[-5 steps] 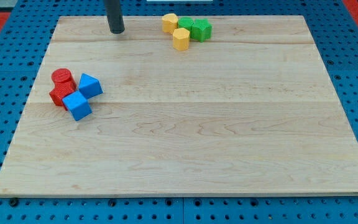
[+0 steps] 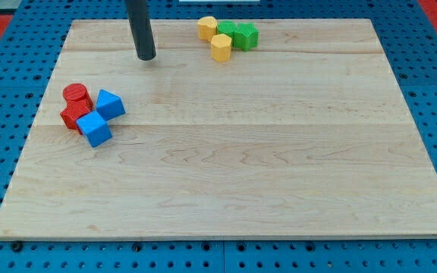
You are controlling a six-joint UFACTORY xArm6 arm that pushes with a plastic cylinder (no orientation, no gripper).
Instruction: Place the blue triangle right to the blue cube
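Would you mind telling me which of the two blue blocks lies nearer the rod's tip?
The upper blue block, beside the red cylinder, is nearer my tip. The other blue block sits lower and further toward the view's left, at the cluster's bottom edge.

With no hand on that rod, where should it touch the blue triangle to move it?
No grasp, only a push: my tip should probably meet the blue triangle on its free upper side, coming from the view's top, sliding it down beside the blue cube. Red blocks crowd its left.
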